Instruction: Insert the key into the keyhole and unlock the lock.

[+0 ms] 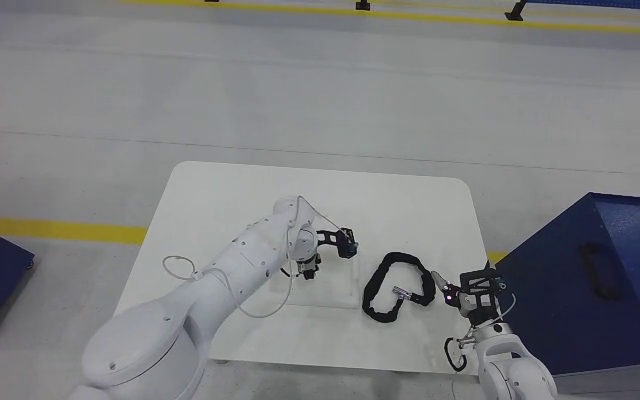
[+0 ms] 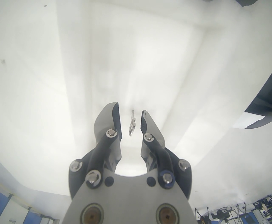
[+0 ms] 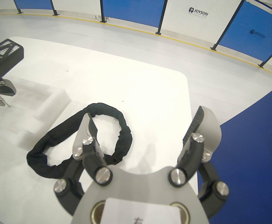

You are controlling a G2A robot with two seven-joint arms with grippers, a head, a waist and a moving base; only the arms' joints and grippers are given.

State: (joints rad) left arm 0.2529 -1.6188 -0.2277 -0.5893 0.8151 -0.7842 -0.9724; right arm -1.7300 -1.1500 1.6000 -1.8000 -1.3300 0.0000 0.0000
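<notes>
A small silver key [image 2: 132,124] stands on edge on a white foam block [image 3: 50,105]. My left gripper [image 2: 130,108] is open around the key, with a gap on each side of it. In the top view the left gripper [image 1: 345,243] hangs over the middle of the table [image 1: 200,200]. To its right lies the black fabric-covered chain lock [image 1: 392,285] in a loop, its metal lock end [image 1: 403,293] on the near right side. My right gripper [image 3: 144,112] is wide open and holds nothing, just right of the chain lock [image 3: 122,127] near the table's edge.
A dark blue bin [image 1: 590,280] stands off the table's right edge, close to the right gripper [image 1: 470,293]. A thin white cable [image 1: 180,265] loops off the left arm. Blue and white panels [image 3: 131,10] line the floor beyond.
</notes>
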